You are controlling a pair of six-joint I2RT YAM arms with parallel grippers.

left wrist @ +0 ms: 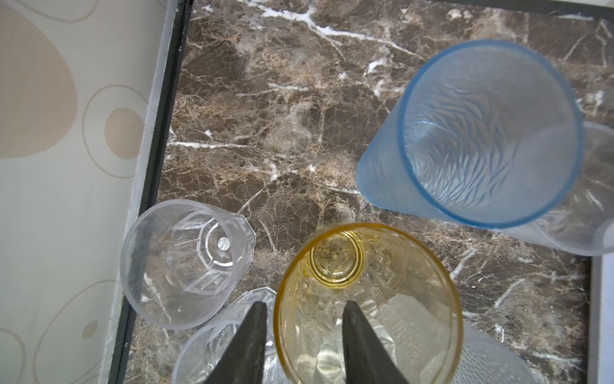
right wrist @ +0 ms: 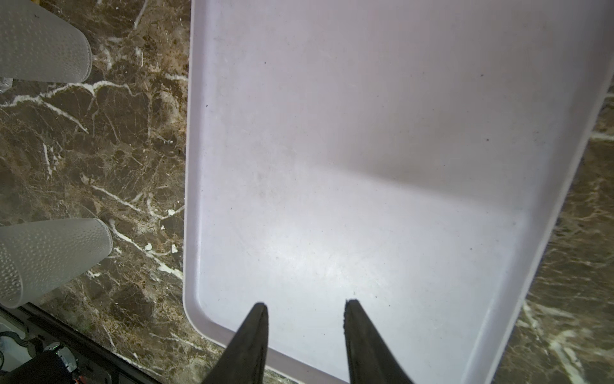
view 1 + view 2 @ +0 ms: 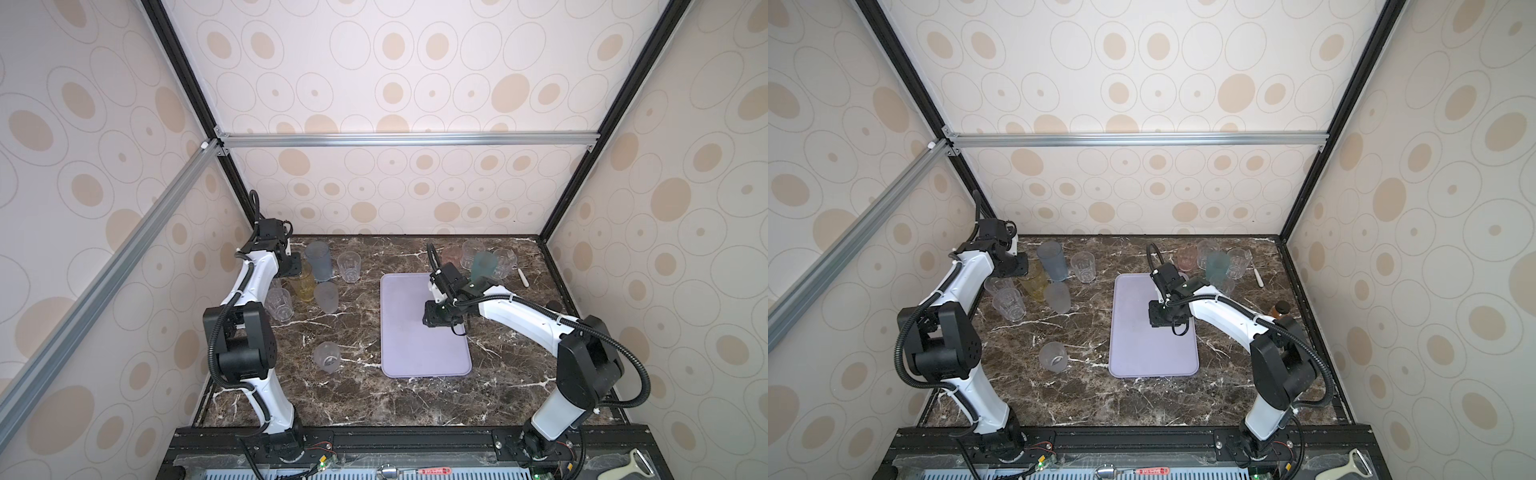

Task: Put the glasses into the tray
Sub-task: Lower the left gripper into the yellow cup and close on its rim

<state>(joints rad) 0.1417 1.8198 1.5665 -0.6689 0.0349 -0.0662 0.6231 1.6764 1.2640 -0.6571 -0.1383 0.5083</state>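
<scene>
Under L end effector [image 1: 304, 303]: amber glass [image 1: 398, 292]

Dark marble table [image 3: 374, 399], sparsely set.
Lavender tray [image 3: 415, 353] mid-table; left group of glasses [image 3: 319, 259] and right group of glasses [image 3: 505, 262] toward the back; one frosted glass [image 3: 327, 356] nearer front.

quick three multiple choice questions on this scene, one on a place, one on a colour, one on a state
1. Where does the right pincer hover?
A over bare marble; B over the tray; C past the table's front edge.
2. What colour is the glass whose rim the left pincer straddles?
A amber; B pink; C teal.
3. How is the right pincer?
A shut on a glass; B shut, empty; C open, empty.

Key:
1 B, its wrist view shows the lavender tray under the tips.
2 A, one tip sits inside the amber glass, one outside.
3 C, the tips stand apart with nothing between them.
</scene>
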